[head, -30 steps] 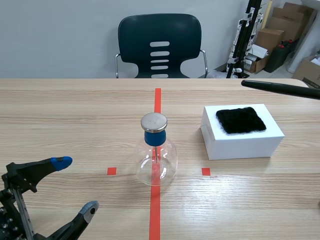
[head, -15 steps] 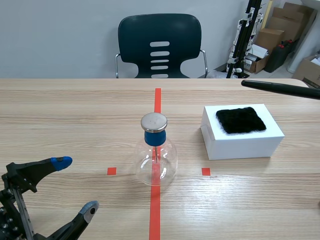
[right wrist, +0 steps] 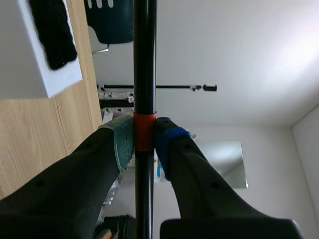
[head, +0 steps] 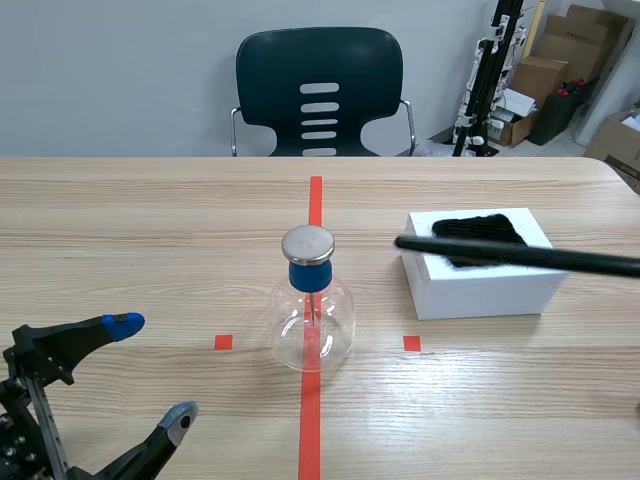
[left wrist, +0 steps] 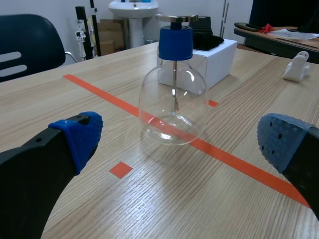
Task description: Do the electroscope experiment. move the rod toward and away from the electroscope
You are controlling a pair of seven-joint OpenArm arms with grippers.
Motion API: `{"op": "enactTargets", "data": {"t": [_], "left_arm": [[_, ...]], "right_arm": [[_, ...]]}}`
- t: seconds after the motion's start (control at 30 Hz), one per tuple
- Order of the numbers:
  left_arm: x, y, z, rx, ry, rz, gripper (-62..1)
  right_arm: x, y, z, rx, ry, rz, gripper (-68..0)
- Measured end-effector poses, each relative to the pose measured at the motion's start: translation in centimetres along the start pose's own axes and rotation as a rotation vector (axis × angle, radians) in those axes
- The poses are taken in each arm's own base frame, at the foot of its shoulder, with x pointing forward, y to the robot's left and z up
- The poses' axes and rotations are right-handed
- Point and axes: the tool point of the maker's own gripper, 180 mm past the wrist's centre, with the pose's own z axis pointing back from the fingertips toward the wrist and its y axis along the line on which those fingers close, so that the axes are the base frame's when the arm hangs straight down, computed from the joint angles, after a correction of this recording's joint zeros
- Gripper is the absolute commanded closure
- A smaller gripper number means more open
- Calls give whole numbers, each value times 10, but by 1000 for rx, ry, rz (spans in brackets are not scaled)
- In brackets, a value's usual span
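Note:
The electroscope (head: 312, 305) is a clear glass flask with a blue stopper and a round metal cap, standing on the red tape line at the table's middle; in the left wrist view the electroscope (left wrist: 174, 94) stands ahead of my open left gripper (left wrist: 184, 144). In the scene view that left gripper (head: 150, 375) sits low at the near left. A long black rod (head: 515, 255) reaches in from the right, its tip a short way right of the metal cap. My right gripper (right wrist: 144, 142) is shut on the rod (right wrist: 144, 59) at its orange band.
A white box (head: 484, 270) with a black fur cloth (head: 480, 235) on top stands right of the flask, under the rod. A dark chair (head: 319, 92) stands beyond the far table edge. Cardboard boxes (head: 560, 70) stack at the back right.
The rod has swung down and to the left, from above the far right table edge to over the white box, its tip now close to the electroscope's cap. The left arm is unmoved.

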Motion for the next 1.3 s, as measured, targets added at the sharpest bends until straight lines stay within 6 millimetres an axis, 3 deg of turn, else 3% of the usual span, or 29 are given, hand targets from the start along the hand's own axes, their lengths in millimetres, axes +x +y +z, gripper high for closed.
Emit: {"op": "enactTargets", "data": {"t": [0.2,0.4,1.3], "left_arm": [[0,0,0,0,0,0,-623],[0,0,0,0,0,0,-623],[0,0,0,0,0,0,-623]], "right_arm": [[30,12,6,4,-26,-28,-2],[44,16,8,-1,-41,-53,-2],[47,16,8,5,-66,-46,-2]]}}
